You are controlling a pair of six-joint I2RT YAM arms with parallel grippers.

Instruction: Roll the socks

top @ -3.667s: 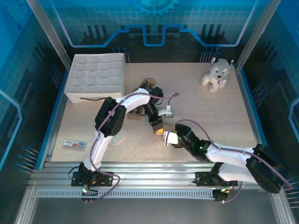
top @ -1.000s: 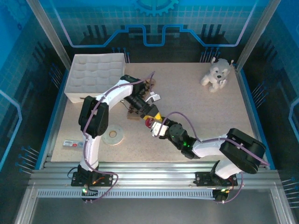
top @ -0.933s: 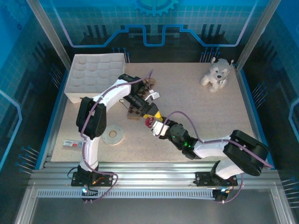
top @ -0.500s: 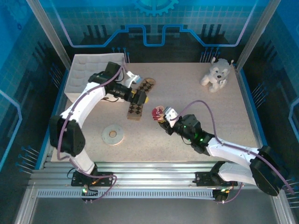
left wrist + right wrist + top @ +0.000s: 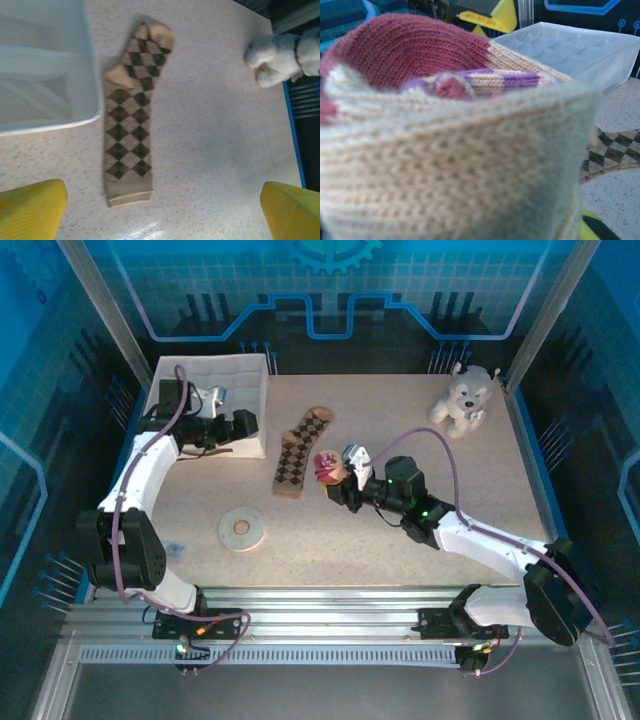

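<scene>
Brown-and-tan argyle sock (image 5: 129, 125) lies flat, lengthwise ahead of my left gripper (image 5: 246, 427), spread wide, cuff nearest; my right gripper (image 5: 338, 486) clamps the rolled tan, red-toed sock (image 5: 326, 466).

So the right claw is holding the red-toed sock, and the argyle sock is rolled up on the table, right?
Not quite. The argyle sock is not rolled up: the left wrist view shows it lying flat at full length on the table. The rest stands: the right claw is holding the red-toed sock.
</scene>
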